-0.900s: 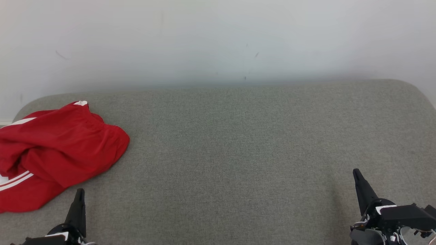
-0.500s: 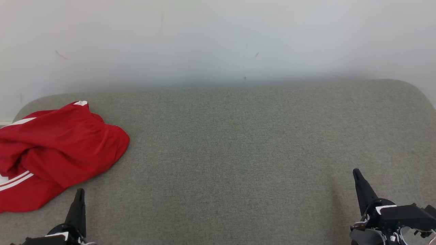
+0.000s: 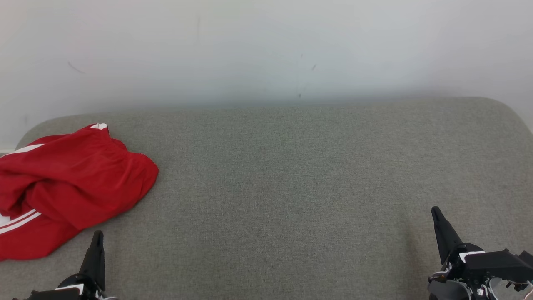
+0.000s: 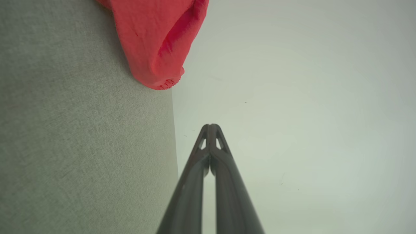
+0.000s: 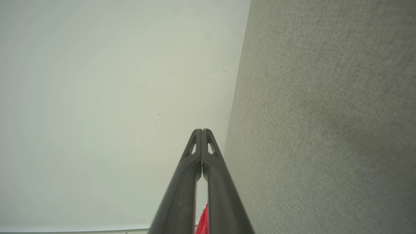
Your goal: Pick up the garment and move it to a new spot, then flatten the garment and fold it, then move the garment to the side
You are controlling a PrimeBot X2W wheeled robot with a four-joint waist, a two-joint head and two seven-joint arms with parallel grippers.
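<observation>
The garment [image 3: 66,183] is a red piece with white stripes, lying crumpled at the far left of a grey fabric surface [image 3: 291,187]. Its red edge also hangs at the top of the left wrist view [image 4: 156,42], and a sliver of the garment [image 5: 203,222] peeks between the fingers in the right wrist view. My left gripper [image 3: 97,235] sits at the lower left, just below the garment and apart from it, shut and empty; its tips meet [image 4: 211,126]. My right gripper [image 3: 434,210] rests at the lower right, far from the garment, shut with nothing held [image 5: 201,130].
A pale wall [image 3: 266,50] rises directly behind the grey surface. The surface has rounded back corners, one at the far right [image 3: 508,108]. The broad grey stretch between my two grippers holds no objects.
</observation>
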